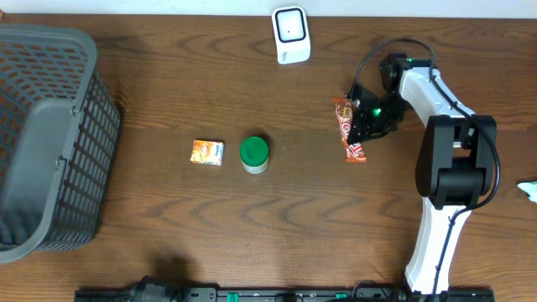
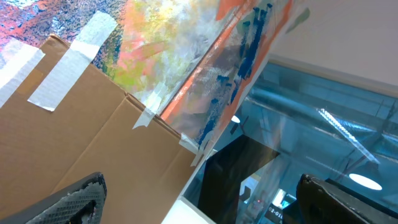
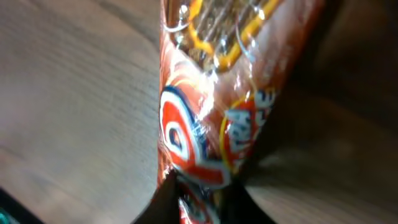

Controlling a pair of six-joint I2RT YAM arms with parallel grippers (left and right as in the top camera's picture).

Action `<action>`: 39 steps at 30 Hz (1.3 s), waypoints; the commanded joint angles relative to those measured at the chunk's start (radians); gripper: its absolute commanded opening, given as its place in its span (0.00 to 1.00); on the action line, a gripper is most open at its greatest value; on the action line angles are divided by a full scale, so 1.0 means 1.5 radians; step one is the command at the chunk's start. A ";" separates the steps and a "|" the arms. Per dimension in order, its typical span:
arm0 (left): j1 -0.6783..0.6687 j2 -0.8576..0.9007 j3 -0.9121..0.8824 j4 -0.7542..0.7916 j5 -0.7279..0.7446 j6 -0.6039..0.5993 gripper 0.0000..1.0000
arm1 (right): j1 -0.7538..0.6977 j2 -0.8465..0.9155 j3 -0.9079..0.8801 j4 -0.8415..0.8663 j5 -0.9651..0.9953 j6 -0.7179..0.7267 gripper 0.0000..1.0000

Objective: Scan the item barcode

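Observation:
The item is an orange-red snack packet (image 1: 345,128) lying on the wooden table right of centre. My right gripper (image 1: 363,124) is down at the packet's right side. In the right wrist view the packet (image 3: 211,124) runs down the middle, and my right gripper (image 3: 202,205) is shut on its lower part, with a dark finger pressing in on each side. The white barcode scanner (image 1: 291,34) stands at the table's far edge, up and left of the packet. My left gripper (image 2: 199,211) is open with nothing between its fingers, facing taped cardboard (image 2: 74,124), and it does not show in the overhead view.
A small orange box (image 1: 207,152) and a green-lidded can (image 1: 254,154) sit mid-table. A grey mesh basket (image 1: 33,59) takes up the left side. The right arm's white base (image 1: 445,218) stands at the right, and a pale object (image 1: 529,191) lies at the right edge.

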 commanded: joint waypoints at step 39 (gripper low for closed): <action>0.000 -0.005 -0.001 0.003 -0.004 0.012 0.98 | 0.113 -0.098 0.250 -0.353 -0.127 0.355 0.01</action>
